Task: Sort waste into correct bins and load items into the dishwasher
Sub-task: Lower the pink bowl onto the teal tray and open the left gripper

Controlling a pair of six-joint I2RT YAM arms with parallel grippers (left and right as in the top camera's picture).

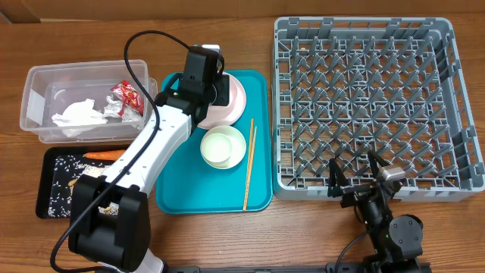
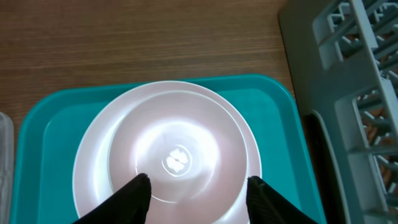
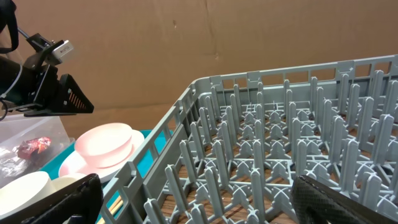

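Observation:
A pale-pink plate [image 1: 241, 100] lies at the back of the teal tray [image 1: 261, 193], with an upright bowl [image 2: 177, 152] on it. My left gripper [image 2: 199, 182] is open just above that bowl, one finger on each side; in the overhead view the gripper [image 1: 216, 92] covers most of it. A second white bowl [image 1: 222, 145] sits mid-tray, with the wooden chopsticks [image 1: 248, 167] to its right. The grey dish rack [image 1: 367, 106] holds nothing. My right gripper [image 1: 362, 180] is open at the rack's front edge. The cup is not visible.
A clear tub [image 1: 38, 83] at the left holds the red-and-silver wrapper [image 1: 125, 97] and the white tissue [image 1: 79, 114]. The black tray [image 1: 47, 186] in front of it holds the carrot [image 1: 102, 155] and rice grains. My left arm crosses above it.

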